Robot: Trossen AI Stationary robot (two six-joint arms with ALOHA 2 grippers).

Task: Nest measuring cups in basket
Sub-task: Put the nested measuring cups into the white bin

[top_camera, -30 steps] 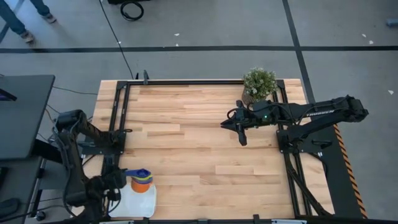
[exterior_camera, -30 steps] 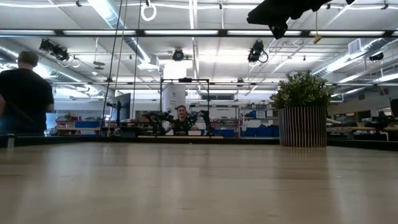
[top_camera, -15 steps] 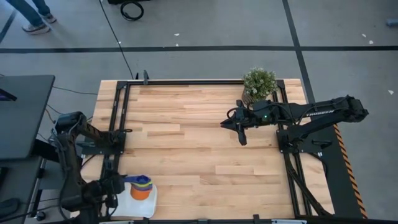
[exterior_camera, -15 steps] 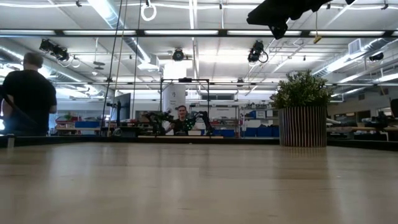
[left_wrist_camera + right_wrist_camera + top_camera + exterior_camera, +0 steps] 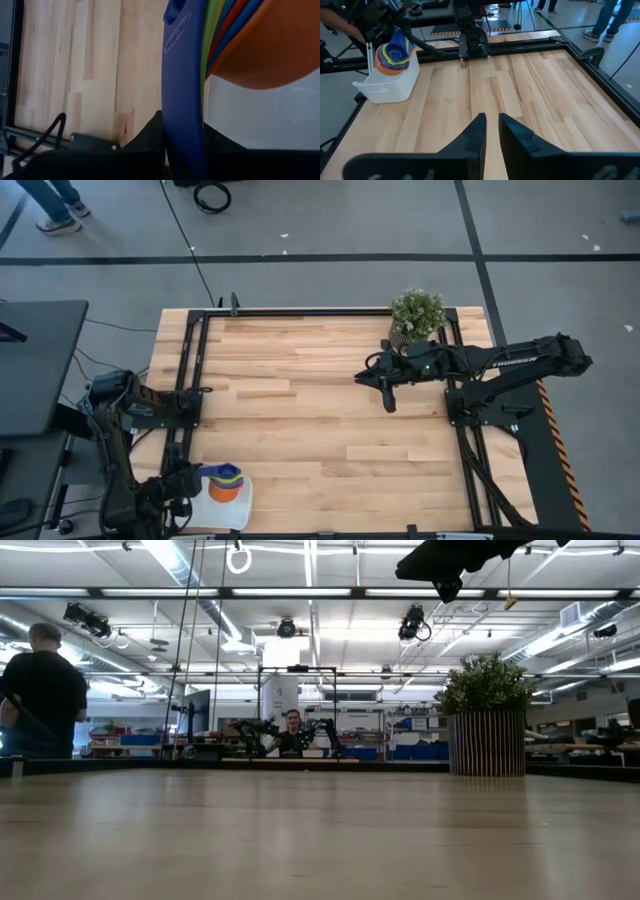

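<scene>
The measuring cups [image 5: 226,480] are nested in one stack, orange outermost [image 5: 260,50], with red, blue, yellow and green rims showing. The stack is held over the white basket [image 5: 236,508] at the table's near left corner, seen also as the cups [image 5: 394,52] over the basket [image 5: 385,85]. My left gripper [image 5: 190,478] is shut on a cup handle at the basket's left side. My right gripper [image 5: 388,402] hovers high over the table's right half, fingers close together [image 5: 491,125], touching nothing. My left gripper [image 5: 182,150] pinches the bright blue flat handle [image 5: 182,100] of the stack between its two fingers, which lie on either side of the handle's free end. It comes slanting down from the table's left. The stack's bowls are over the basket's inside [image 5: 260,115].
A potted plant in a ribbed round pot [image 5: 417,315] stands at the far right of the table, close behind the right arm, seen also as the pot [image 5: 487,730]. Bare wood fills the middle of the table. People stand in the room beyond.
My left gripper has carried the stack of cups a short way toward the table's near edge, over the basket, staying shut on the handle. The left arm's elbow has drawn back toward the left. The right arm has kept still.
</scene>
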